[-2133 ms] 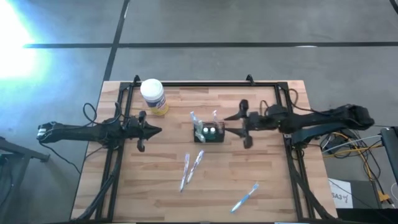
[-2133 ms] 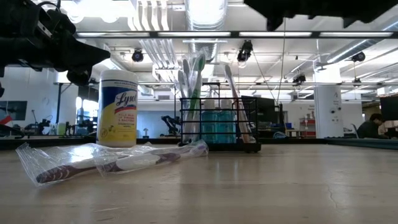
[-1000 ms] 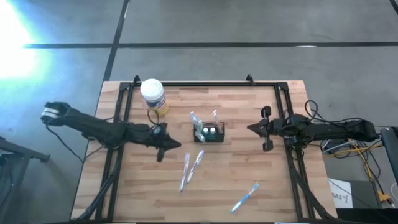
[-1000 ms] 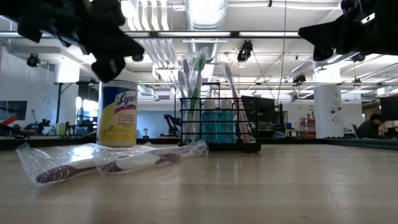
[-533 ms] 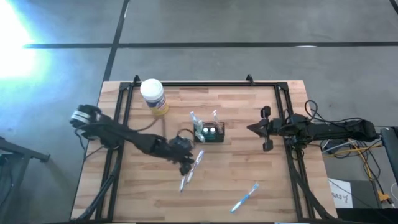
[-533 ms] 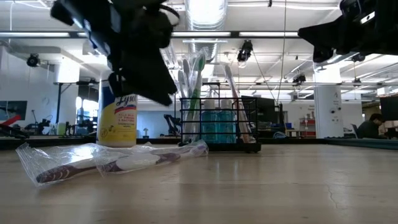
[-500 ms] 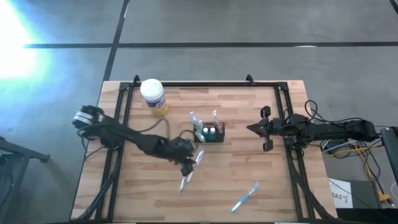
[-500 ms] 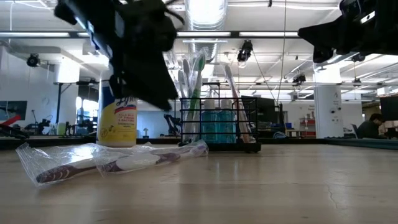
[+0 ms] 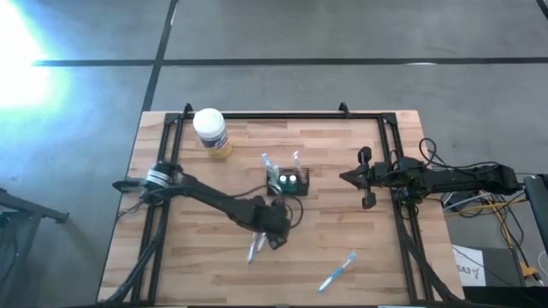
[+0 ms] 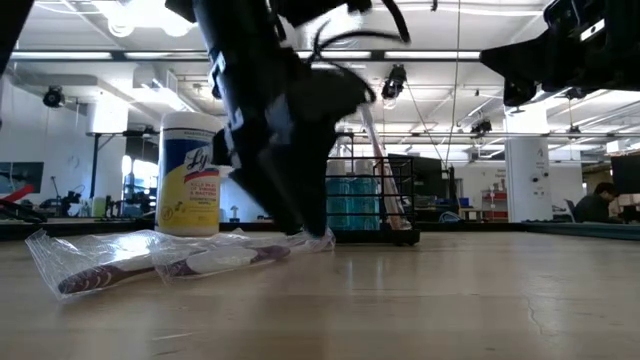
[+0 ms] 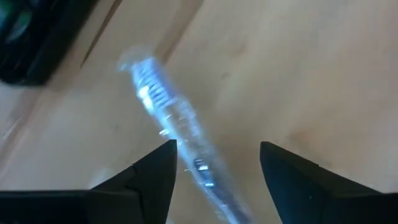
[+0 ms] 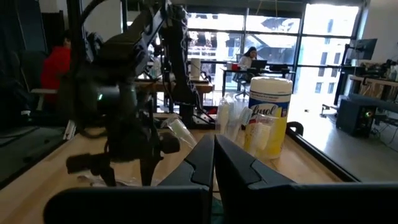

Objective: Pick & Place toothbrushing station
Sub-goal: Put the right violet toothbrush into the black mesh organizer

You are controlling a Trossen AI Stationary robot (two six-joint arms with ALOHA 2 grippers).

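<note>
The toothbrushing station (image 9: 289, 181) is a small black mesh holder with brushes standing in it, mid-table; it also shows in the low view (image 10: 350, 200). Two plastic-wrapped toothbrushes lie in front of it: one (image 9: 253, 248) shows beside my left gripper (image 9: 276, 238), and the other (image 11: 177, 134) lies flat on the wood between that gripper's open fingers (image 11: 217, 168). My right gripper (image 9: 344, 177) hovers shut to the right of the station, holding nothing.
A white-lidded wipes jar (image 9: 211, 131) with a yellow label stands at the far left. A loose blue toothbrush (image 9: 337, 271) lies near the front right. A black frame (image 9: 282, 114) runs along the table's far edge and sides. People sit in the room behind.
My left gripper has swung from near the jar toward the table's right and near edge, come down over the wrapped toothbrushes, and opened. The toothbrushes and the station have stayed where they were.
</note>
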